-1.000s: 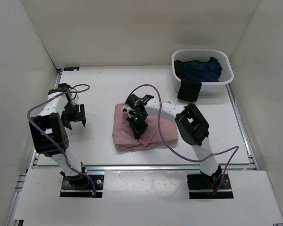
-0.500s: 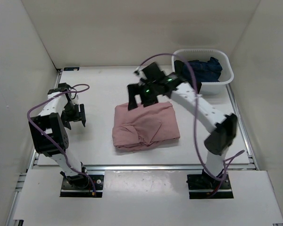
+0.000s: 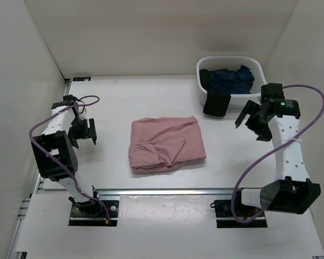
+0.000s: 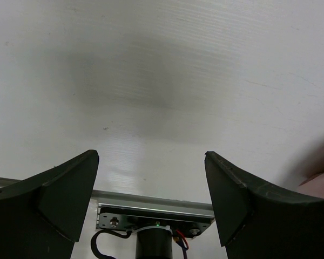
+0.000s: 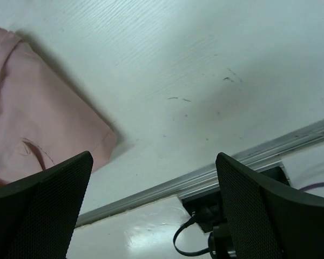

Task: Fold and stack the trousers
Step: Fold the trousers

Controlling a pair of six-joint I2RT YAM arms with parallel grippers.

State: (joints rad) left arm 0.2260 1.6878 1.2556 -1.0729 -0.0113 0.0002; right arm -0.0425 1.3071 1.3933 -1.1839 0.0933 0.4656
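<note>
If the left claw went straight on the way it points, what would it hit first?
Probably the bare white table: the open left gripper faces it with nothing between. The pink trousers lie off to one side of that line.

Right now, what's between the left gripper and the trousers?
Nothing. In the top view only bare table separates the left gripper from the folded trousers. The left wrist view shows plain surface too.
</note>
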